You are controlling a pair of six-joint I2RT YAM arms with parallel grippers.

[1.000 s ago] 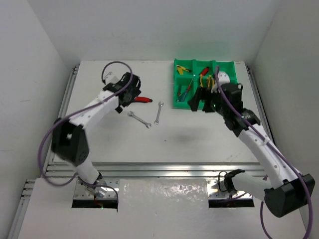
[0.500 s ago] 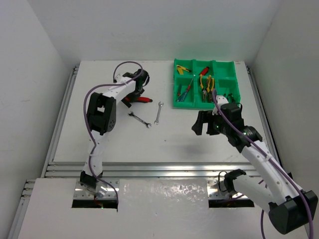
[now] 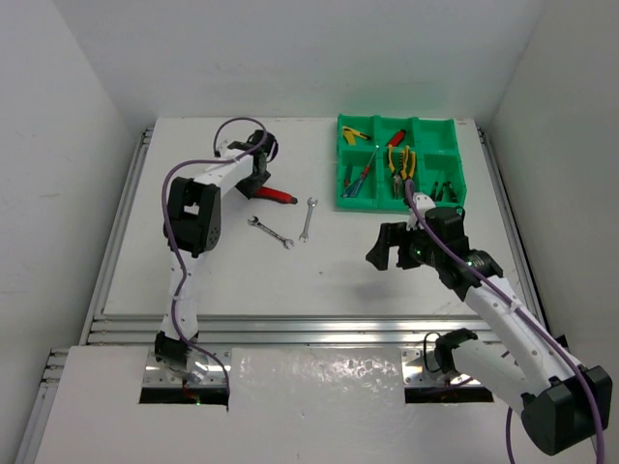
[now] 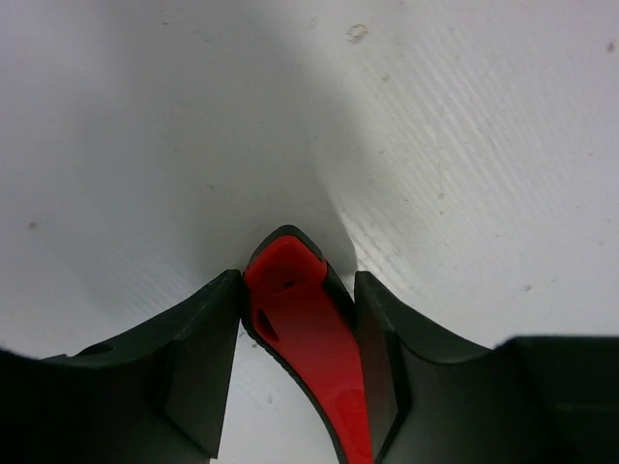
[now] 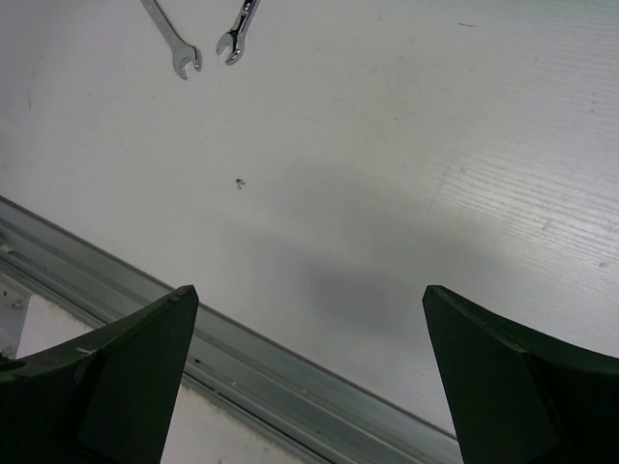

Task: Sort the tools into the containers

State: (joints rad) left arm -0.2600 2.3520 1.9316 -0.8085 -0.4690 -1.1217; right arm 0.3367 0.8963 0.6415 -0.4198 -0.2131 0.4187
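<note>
A red utility knife [image 3: 278, 195] lies on the white table at the back left. My left gripper [image 3: 254, 182] has come down over its left end. In the left wrist view the red knife [image 4: 309, 338] sits between the two black fingers, and both press against its sides. One silver wrench lies in front of the knife, another to its front right. The green containers [image 3: 445, 130] stand at the back right and hold yellow pliers [image 3: 401, 159], screwdrivers [image 3: 360, 177] and a yellow knife [image 3: 355, 134]. My right gripper [image 3: 387, 246] hangs open and empty over the table in front of the tray.
The right wrist view looks past my open right gripper [image 5: 307, 290] at bare table, the ends of both wrenches [image 5: 172, 43] [image 5: 240, 29] and the aluminium rail [image 5: 290, 377] along the table's near edge. White walls stand on three sides.
My left gripper dropped onto the red knife and its jaws closed from wide apart to pressing on it. My right arm drew back from the green tray toward the table's middle, still open.
</note>
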